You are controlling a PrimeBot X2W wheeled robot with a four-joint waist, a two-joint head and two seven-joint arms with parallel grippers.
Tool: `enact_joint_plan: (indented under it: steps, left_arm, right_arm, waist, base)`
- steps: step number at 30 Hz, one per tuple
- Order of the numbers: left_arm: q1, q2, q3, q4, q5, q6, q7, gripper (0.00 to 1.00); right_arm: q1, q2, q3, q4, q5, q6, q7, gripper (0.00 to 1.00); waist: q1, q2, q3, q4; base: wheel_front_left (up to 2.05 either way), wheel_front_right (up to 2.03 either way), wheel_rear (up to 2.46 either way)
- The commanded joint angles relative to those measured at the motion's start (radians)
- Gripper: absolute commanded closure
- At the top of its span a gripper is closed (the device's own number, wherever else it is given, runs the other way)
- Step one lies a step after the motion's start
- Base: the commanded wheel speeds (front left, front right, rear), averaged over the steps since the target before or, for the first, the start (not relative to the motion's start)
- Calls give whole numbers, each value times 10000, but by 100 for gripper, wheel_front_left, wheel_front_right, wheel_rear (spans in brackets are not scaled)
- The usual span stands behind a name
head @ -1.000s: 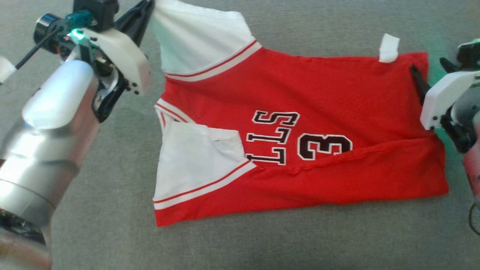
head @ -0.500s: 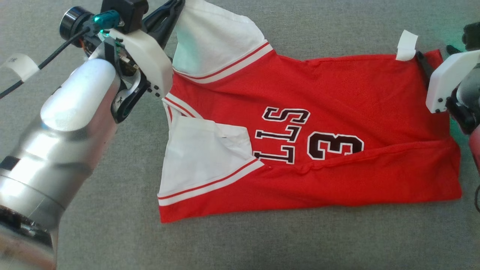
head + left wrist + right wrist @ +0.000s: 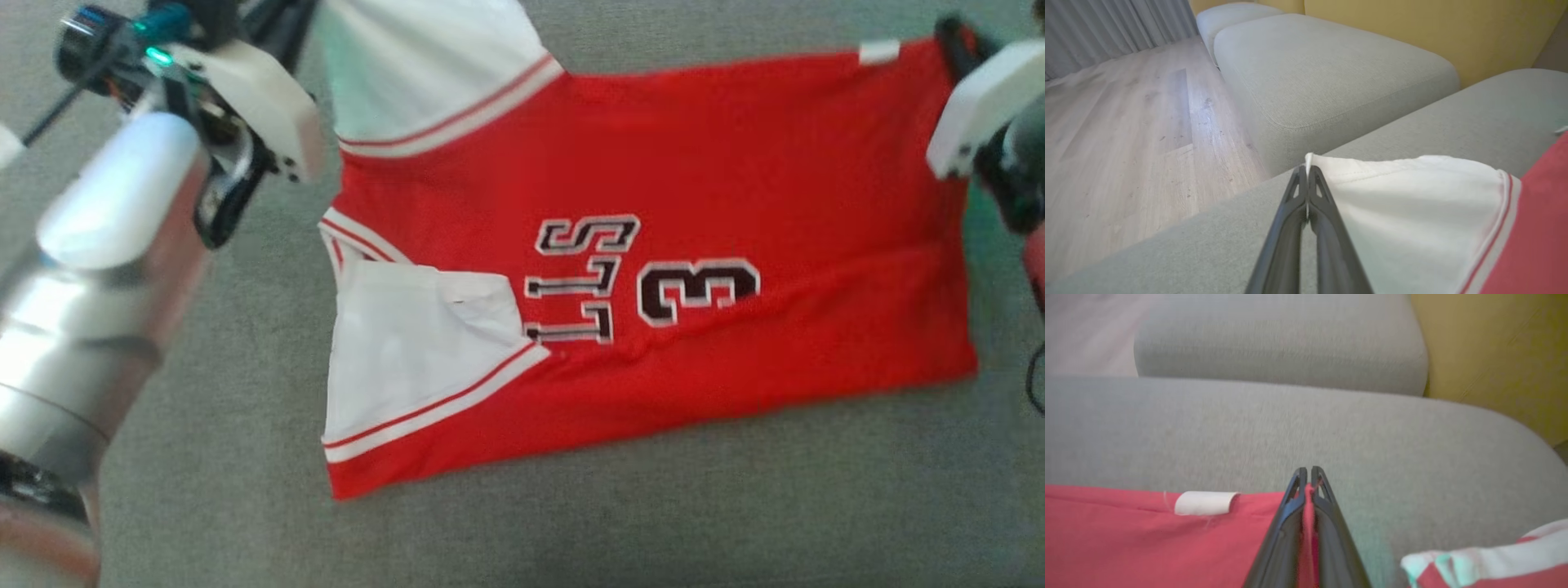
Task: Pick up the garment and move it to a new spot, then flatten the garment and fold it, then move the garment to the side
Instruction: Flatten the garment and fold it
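The garment [image 3: 694, 188] is a red jersey with white shoulder panels and black lettering, spread on the grey cushion [image 3: 571, 523]. At the top left of the head view my left gripper [image 3: 298, 12] is shut on the edge of the far white shoulder panel [image 3: 1412, 212]; the left wrist view has white cloth pinched at the tips of my left gripper [image 3: 1307, 173]. At the top right my right gripper [image 3: 951, 33] is shut on the red hem corner, and in the right wrist view red cloth [image 3: 1126, 539] runs between the fingers of my right gripper [image 3: 1307, 475].
A white label [image 3: 1205, 502] sticks out of the hem just left of my right fingers. A second grey cushion [image 3: 1331, 69] lies beyond, with a yellow wall [image 3: 1433, 28] behind it and wooden floor [image 3: 1126, 130] to the left. Another red-and-white cloth [image 3: 1490, 555] shows at lower right.
My right gripper has shut on the red hem corner; it stood open before. The far edge of the jersey now stretches straighter between both grippers. The head view has shifted.
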Motion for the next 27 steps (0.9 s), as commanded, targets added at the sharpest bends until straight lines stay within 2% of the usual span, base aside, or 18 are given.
enact_joint_plan:
  steps: [1,5,10,14,21,27]
  left_arm:
    - [-848,450,535,-11,-9,138,-235,100]
    - [-1404,324,747,583,44,304,-731,100]
    - [-1946,-15,849,1332,34,168,-1314,100]
    - [-1917,-216,651,1795,53,-136,-1518,100]
    - [-1212,-270,266,1948,-276,-538,-1358,100]
    - [-176,132,-75,1075,-1160,-628,-560,100]
  right_arm:
    - [-479,55,-72,-305,175,-9,-274,100]
    - [-1081,182,-236,-213,383,-9,-768,100]
    - [-1482,385,-384,28,695,-9,-1300,100]
    - [-1326,425,-203,201,925,-9,-1489,100]
    - [-631,269,280,108,1525,-9,-1429,100]
    - [297,-194,866,-332,2316,-9,-1004,100]
  waist:
    - [0,0,59,-96]
    - [0,0,188,-219]
    - [0,0,242,-191]
    - [0,0,101,-116]
    - [0,0,-376,29]
    - [0,0,-1044,135]
  base:
    - [0,0,0]
    - [0,0,0]
    - [0,0,0]
    - [0,0,0]
    - [0,0,0]
    - [0,0,0]
